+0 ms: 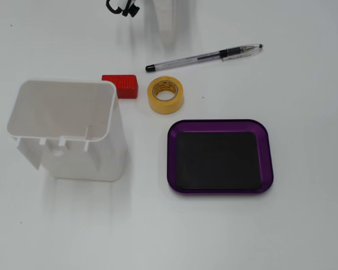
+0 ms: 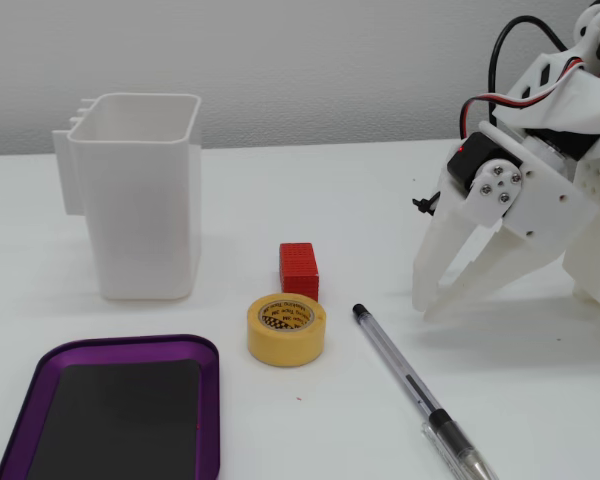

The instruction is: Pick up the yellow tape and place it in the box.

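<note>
In a fixed view, the gripper (image 2: 427, 300) is seen at the right, its two white fingers (image 2: 480, 275) angled down toward the table (image 2: 280, 200) and slightly parted at the tips, with nothing held between them. The fingertips are poised at or just above the surface; contact cannot be judged. A red-and-black cable is looped above the wrist.

Places are given from the yellow tape (image 2: 286, 329). It is laid flat on the table, its pale printed core facing up, well apart from the gripper, which is found to its right in that view. Between tape and gripper a pen (image 2: 420, 395) is laid diagonally, near the tape but not touching it. Just behind the tape a small red block (image 2: 299, 270) is set, close to it; whether the two touch cannot be told there. In a fixed view from above, a narrow gap is seen between the tape (image 1: 165, 95) and the block (image 1: 121, 86).

The box (image 2: 115, 345), a purple tray with a black lining, is placed near the tape, to its lower left in the side view, and is seen empty. A tall white container (image 2: 145, 205) is stood upright beyond the tape, to its upper left, apart from it.
</note>
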`<act>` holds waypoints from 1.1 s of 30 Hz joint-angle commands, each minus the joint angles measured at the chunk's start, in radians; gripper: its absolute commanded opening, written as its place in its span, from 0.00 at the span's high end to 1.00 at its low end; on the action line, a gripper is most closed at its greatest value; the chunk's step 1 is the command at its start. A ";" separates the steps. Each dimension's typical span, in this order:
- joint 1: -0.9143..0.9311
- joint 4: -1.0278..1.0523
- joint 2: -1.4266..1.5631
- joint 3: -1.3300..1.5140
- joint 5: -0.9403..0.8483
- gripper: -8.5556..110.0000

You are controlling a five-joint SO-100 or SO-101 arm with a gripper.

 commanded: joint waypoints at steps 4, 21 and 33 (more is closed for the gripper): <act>0.014 -0.066 0.057 -0.164 -0.135 0.84; 0.015 -0.103 -0.055 -0.213 -0.135 0.89; 0.120 -0.156 -1.029 -0.824 -0.184 0.78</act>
